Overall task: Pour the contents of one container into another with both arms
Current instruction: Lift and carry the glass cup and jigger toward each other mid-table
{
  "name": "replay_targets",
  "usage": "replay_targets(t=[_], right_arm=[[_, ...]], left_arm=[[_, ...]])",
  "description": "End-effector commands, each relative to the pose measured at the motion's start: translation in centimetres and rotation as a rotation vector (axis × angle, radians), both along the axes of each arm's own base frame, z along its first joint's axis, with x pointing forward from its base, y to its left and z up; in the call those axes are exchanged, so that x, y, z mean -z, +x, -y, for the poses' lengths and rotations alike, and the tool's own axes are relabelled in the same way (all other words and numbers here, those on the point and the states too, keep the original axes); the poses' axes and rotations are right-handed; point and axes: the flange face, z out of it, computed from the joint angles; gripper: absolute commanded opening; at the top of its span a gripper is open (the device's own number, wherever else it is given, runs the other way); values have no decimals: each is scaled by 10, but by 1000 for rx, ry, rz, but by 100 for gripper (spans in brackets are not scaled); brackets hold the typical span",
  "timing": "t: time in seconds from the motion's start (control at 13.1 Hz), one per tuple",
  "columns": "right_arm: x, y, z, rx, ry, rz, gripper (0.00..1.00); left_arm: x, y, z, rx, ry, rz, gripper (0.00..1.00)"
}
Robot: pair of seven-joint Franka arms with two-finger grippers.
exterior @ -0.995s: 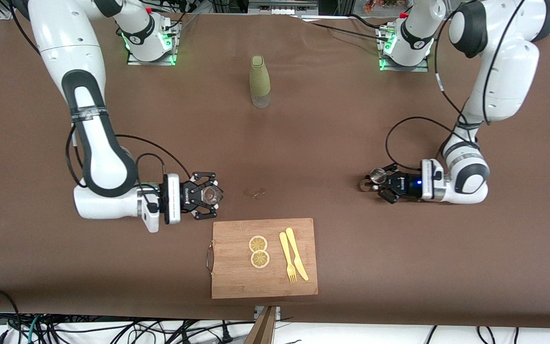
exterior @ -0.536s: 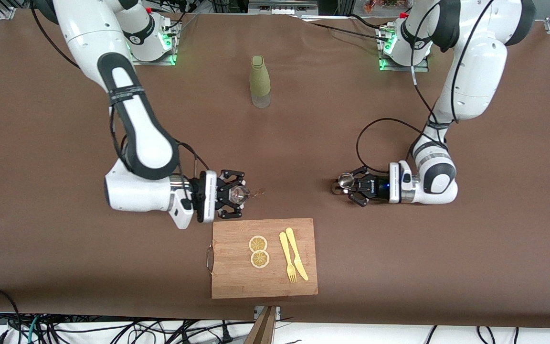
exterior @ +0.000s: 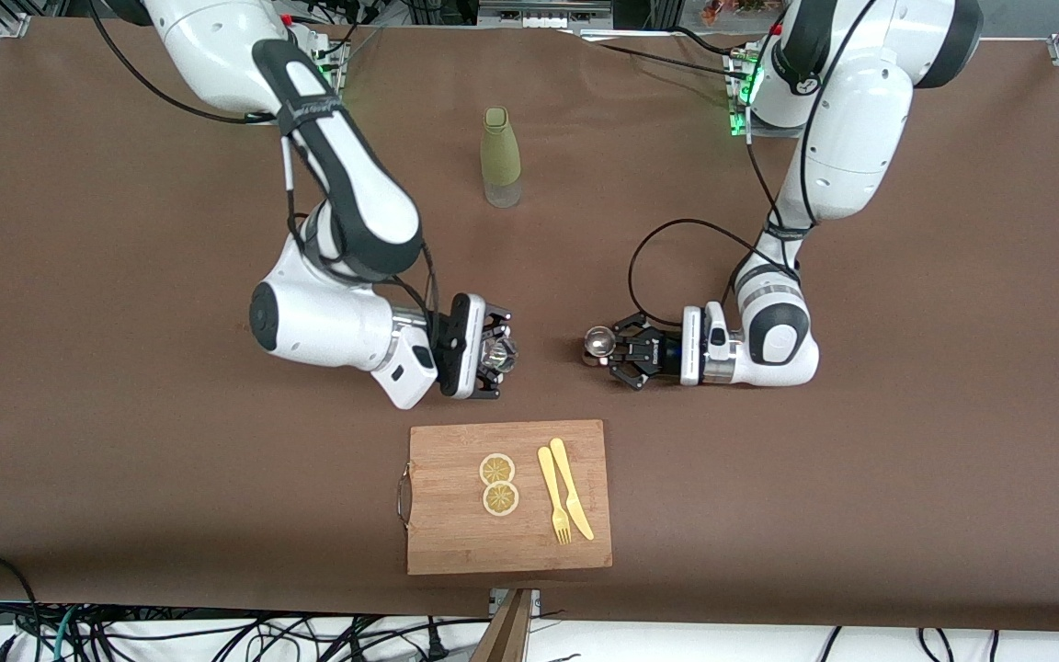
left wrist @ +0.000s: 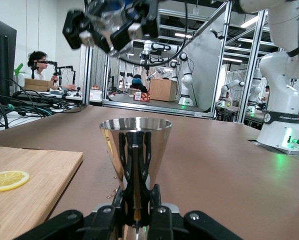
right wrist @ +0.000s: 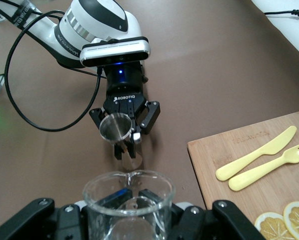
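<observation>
We see the right gripper clamped on the glass tumbler and the left gripper gripping the steel jigger upright by its waist; they face each other above the table, tumbler higher, toward the right arm's end

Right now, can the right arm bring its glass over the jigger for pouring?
Probably yes. The right pincer, shut on the glass tumbler, is up in the air; the left pincer holds the jigger upright close by, with only bare table between them.
</observation>
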Motion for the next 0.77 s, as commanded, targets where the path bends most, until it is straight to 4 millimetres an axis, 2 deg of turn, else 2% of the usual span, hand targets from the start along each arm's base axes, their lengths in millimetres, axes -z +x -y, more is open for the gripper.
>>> replay_targets(t=[0.0,0.23,0.54,0.69], right_arm=[[-9,-9,-11,16,-57,8,7],[-4,-21,-31,13,-88,40,7],[11,-28,-33,-34,-172,64,7],[19,-33,-34,-53,-202,65,7]], left_arm=[[-5,2,21,-42,4,18,0],[-2,-4,47,-41,-12,16,0],[-3,-6,74,-55,15,25,0],[-1,-6,80,-48,16,17,0]])
